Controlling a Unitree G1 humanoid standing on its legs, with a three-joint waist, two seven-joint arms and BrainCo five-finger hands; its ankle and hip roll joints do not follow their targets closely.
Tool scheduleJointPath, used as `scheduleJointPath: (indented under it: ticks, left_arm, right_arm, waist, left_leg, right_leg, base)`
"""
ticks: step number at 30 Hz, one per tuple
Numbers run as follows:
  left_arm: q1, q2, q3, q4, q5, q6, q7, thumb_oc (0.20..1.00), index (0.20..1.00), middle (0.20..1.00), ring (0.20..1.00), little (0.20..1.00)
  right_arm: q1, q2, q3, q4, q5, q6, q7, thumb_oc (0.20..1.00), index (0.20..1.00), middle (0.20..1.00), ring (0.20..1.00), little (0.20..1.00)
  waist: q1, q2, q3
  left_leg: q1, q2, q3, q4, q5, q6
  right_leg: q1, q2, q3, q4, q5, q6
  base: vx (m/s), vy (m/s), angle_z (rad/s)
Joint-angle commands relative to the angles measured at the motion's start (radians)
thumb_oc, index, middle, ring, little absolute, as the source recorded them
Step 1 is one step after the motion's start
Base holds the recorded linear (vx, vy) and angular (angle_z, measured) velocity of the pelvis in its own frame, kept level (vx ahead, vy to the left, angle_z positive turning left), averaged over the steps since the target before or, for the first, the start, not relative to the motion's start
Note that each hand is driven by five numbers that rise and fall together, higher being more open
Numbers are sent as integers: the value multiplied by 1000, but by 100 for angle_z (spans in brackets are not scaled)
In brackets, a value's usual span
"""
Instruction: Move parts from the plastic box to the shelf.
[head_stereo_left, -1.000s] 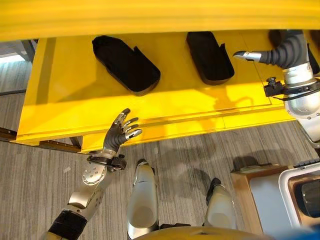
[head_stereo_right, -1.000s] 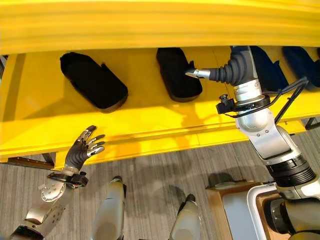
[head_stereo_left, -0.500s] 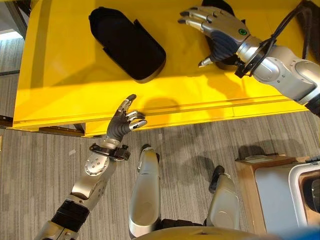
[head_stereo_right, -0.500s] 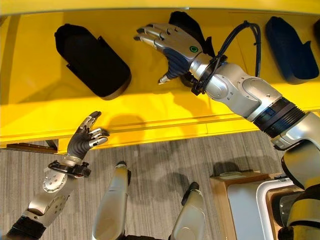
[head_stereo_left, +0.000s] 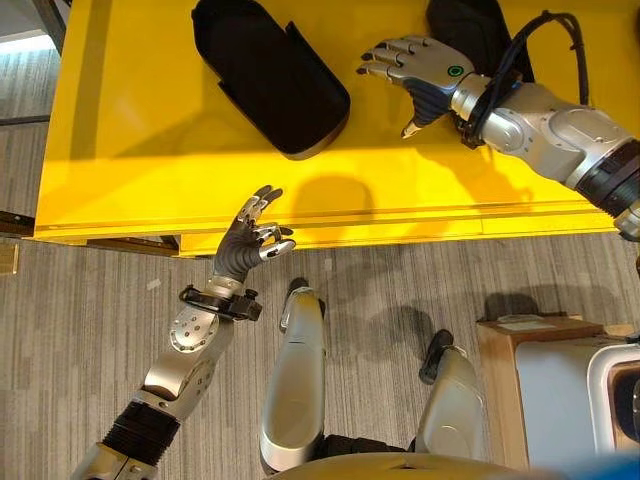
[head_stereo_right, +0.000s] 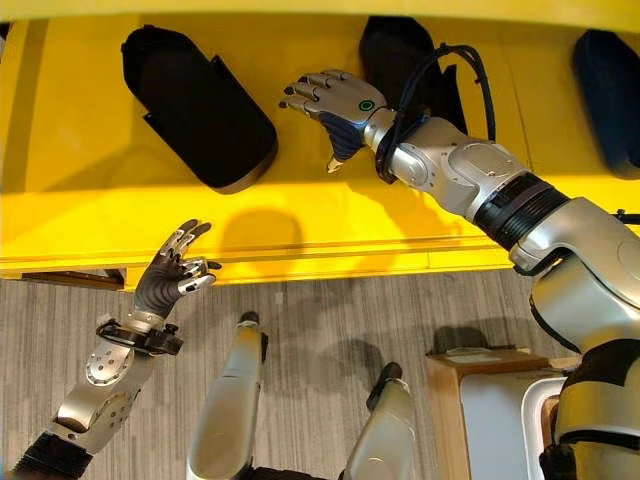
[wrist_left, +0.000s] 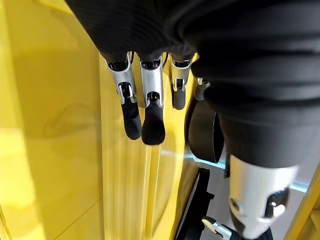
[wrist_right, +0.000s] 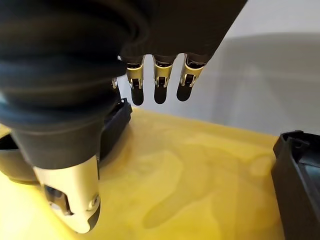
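Observation:
Two black plastic parts lie on the yellow shelf (head_stereo_left: 130, 150): one part (head_stereo_left: 270, 75) at the left, a second part (head_stereo_left: 478, 30) behind my right forearm. A third dark part (head_stereo_right: 612, 85) rests at the far right. My right hand (head_stereo_left: 420, 70) hovers open above the shelf between the first two parts, holding nothing. In the right wrist view its fingers (wrist_right: 159, 85) are straight over the yellow surface, with a black part (wrist_right: 300, 175) at the edge. My left hand (head_stereo_left: 248, 245) is open at the shelf's front edge, fingers (wrist_left: 150, 117) relaxed and empty.
A wooden stand (head_stereo_left: 500, 380) with a white plastic box (head_stereo_left: 612, 390) on it sits at the lower right on the grey floor. The shelf's front lip (head_stereo_left: 400, 225) runs across just beyond my left hand.
My right hand has moved down beside the second part, still open over the shelf. The camera has tilted down a little. The left hand has stayed in place.

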Motion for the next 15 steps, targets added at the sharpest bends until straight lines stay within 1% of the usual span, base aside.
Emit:
scheduleJointPath:
  ticks: [1, 7, 8, 15]
  left_arm:
    - [-21, 1, -28, 20, 26, -7, 8, 1000, 1000, 1000, 1000, 1000]
    - [-46, -12, -31, 26, 23, -8, 25, 1000, 1000, 1000, 1000, 1000]
    - [-51, -14, -33, 28, 23, -8, 28, 1000, 1000, 1000, 1000, 1000]
    - [-54, -13, -29, 25, 17, -12, 31, 1000, 1000, 1000, 1000, 1000]
  right_arm:
    - [-35, 7, -84, 1, -6, 19, -34, 1000, 1000, 1000, 1000, 1000]
    - [-17, 51, -91, -24, 6, 24, -21, 1000, 1000, 1000, 1000, 1000]
    - [-12, 69, -87, -30, 7, 20, -15, 1000, 1000, 1000, 1000, 1000]
    - [-23, 118, -81, -44, 2, 20, -3, 1000, 1000, 1000, 1000, 1000]
  waist:
    - [12, 7, -48]
    - [21, 6, -40]
    - [22, 8, -39]
    - [24, 14, -33]
  left_leg:
    - [-26, -2, -3, -18, 73, 38]
    - [-23, -6, -6, -32, 78, 42]
    - [-20, -5, -6, -35, 78, 43]
    - [-19, -2, -7, -40, 84, 41]
  right_leg:
    - [-64, 15, -27, 200, -50, -81]
    - [-57, 10, -35, 204, -53, -84]
    - [-55, 11, -34, 205, -55, -85]
    - [-60, 16, -33, 211, -57, -87]
  base:
    - [0, 0, 0]
    - [15, -16, 3]
    - [0, 0, 0]
    - [0, 0, 0]
